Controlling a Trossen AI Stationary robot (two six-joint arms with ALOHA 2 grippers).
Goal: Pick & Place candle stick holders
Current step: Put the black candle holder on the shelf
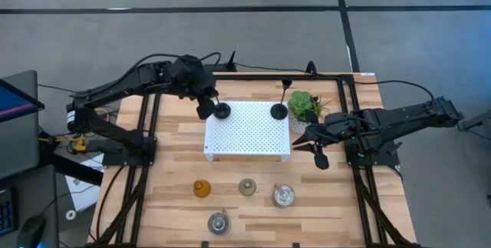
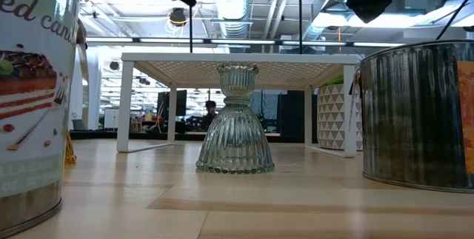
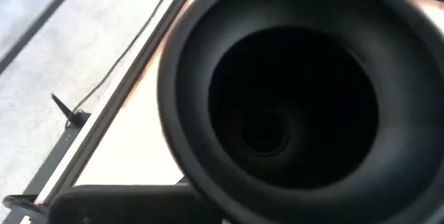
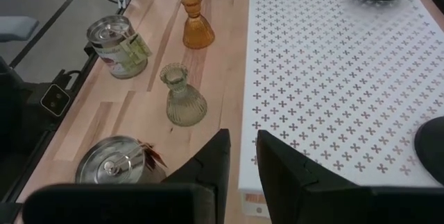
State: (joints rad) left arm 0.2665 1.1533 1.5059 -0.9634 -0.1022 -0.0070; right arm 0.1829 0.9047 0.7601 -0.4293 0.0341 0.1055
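Left black holder point(image 3: 270, 92): its dark round cup filled the left wrist view. It stood on the far-left corner of the white perforated tray point(image 1: 247, 137).
Left hand point(image 1: 205, 110): it was closed at the top of that holder's thin stem, seemingly gripping it, though the fingers themselves were hidden.
Right hand point(image 4: 241, 161): its fingers were slightly apart and held nothing. It hovered just beside the tray's right edge, near the potted plant point(image 1: 304, 106).
Risk at the tray: the tall holder sat close to the corner. A sideways drag on release would likely tip it or push it off the edge.
Risk on the right: swinging out from there, the right arm could probably brush the plant or the right black holder point(image 1: 279, 110).
Risk on the counter point(image 1: 169, 202): the silver cups look wide and slick. A narrow or off-centre grip might slip or shove one into its neighbour.
Black holders: two, both on the tray's far edge, one left and one right.
Silver cups: two, the right one point(image 1: 283, 196) and the nearest one point(image 1: 219, 223).
Amber glass holder point(image 1: 201, 189): one, on the counter, near and left.
Grey-green glass holder point(image 1: 247, 186): one, between the amber holder and the right silver cup.
Tray: one.
Plant: one.
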